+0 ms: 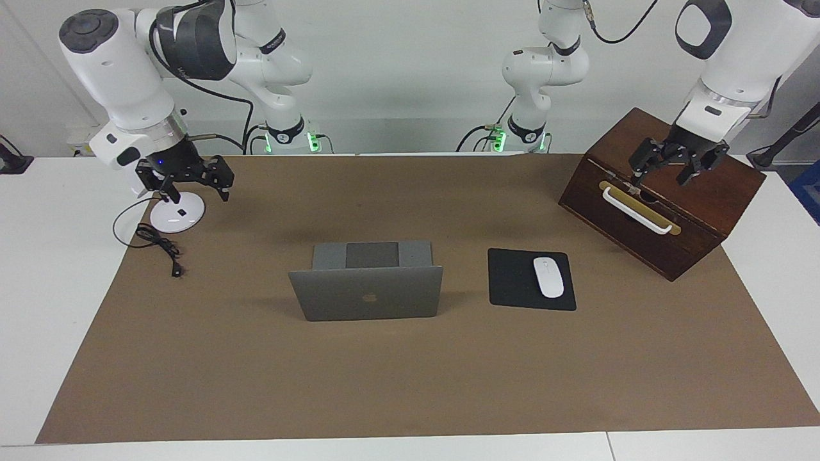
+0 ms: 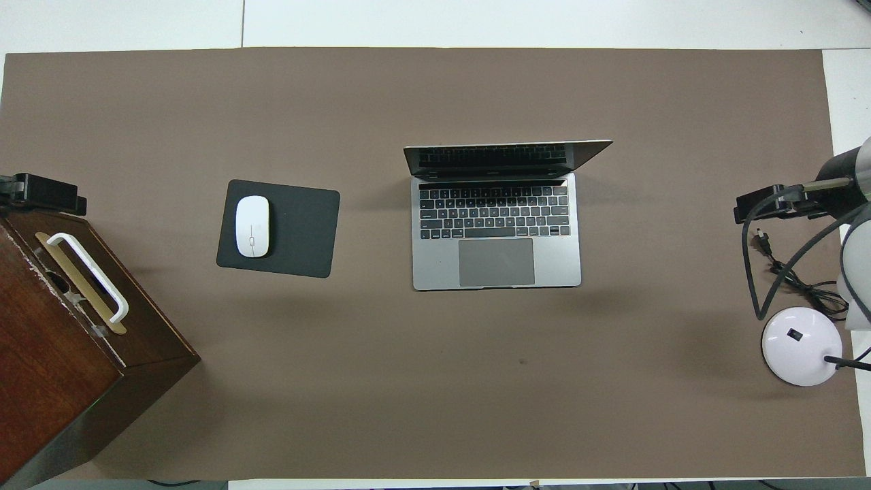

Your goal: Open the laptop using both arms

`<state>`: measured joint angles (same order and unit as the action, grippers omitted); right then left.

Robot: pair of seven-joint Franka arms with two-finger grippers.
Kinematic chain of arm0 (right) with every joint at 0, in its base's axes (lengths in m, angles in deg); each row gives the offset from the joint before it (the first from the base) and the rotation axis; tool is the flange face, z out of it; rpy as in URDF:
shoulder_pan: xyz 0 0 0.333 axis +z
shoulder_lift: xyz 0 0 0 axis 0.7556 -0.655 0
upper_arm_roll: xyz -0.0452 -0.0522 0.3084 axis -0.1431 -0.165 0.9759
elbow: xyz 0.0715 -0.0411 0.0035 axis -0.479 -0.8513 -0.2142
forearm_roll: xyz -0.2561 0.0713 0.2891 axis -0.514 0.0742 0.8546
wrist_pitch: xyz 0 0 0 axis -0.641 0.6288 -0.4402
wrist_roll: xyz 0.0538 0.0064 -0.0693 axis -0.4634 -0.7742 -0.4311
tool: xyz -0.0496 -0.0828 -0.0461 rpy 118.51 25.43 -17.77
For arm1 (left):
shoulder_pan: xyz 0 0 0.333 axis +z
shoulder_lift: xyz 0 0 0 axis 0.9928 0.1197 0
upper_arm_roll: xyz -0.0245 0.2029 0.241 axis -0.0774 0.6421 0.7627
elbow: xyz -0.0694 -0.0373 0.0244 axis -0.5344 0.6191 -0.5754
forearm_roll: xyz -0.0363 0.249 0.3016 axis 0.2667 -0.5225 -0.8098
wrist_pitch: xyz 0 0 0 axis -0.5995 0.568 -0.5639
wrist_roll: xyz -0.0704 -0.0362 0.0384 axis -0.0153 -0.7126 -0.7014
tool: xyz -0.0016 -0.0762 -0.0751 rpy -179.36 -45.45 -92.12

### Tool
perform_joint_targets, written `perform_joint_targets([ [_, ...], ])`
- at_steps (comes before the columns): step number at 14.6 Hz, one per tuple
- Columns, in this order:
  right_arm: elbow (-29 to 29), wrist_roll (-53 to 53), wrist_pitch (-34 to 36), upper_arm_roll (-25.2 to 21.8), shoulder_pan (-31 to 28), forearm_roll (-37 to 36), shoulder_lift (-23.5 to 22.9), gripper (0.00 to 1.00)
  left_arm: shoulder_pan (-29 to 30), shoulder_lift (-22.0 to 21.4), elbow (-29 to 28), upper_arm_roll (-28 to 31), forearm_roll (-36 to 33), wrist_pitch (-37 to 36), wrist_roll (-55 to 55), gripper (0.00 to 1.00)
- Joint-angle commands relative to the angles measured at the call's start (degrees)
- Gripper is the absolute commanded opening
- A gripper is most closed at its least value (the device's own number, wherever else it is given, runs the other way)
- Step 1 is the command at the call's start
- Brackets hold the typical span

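Observation:
The silver-grey laptop (image 1: 368, 293) (image 2: 497, 231) stands open in the middle of the brown mat, its lid with the apple logo roughly upright and its keyboard deck turned toward the robots. No gripper touches it. My left gripper (image 1: 662, 169) (image 2: 42, 194) hangs open over the top of the wooden box at the left arm's end of the table, holding nothing. My right gripper (image 1: 194, 187) (image 2: 769, 204) hangs open and empty over the mat beside the white lamp base at the right arm's end.
A dark wooden box (image 1: 647, 246) (image 2: 61, 381) with a white handle sits at the left arm's end. A black mouse pad (image 1: 512, 282) (image 2: 299, 231) with a white mouse (image 1: 548, 276) (image 2: 252, 226) lies beside the laptop. A white lamp base (image 1: 176, 216) (image 2: 801, 346) and black cable (image 1: 160, 246) lie at the right arm's end.

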<state>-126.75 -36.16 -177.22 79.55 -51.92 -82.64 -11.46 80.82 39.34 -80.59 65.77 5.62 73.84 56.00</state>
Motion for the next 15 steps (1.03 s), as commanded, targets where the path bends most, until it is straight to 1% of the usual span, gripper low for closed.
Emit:
perform_joint_targets([
  [1,-1.9,0.9,-1.5,0.2,-0.3,1.2,1.6,0.99,-1.0,-1.2,-1.6,0.2,0.0,0.1,-1.7,1.00],
  [6,-1.8,0.9,-1.5,0.2,-0.3,1.2,1.6,0.99,-1.2,-1.0,-0.4,0.3,0.7,-2.6,-2.6,1.00],
  [15,-1.8,0.9,-1.7,0.2,-0.3,1.2,1.5,0.99,-1.2,-1.1,-0.2,0.2,0.7,-3.0,-2.5,1.00],
])
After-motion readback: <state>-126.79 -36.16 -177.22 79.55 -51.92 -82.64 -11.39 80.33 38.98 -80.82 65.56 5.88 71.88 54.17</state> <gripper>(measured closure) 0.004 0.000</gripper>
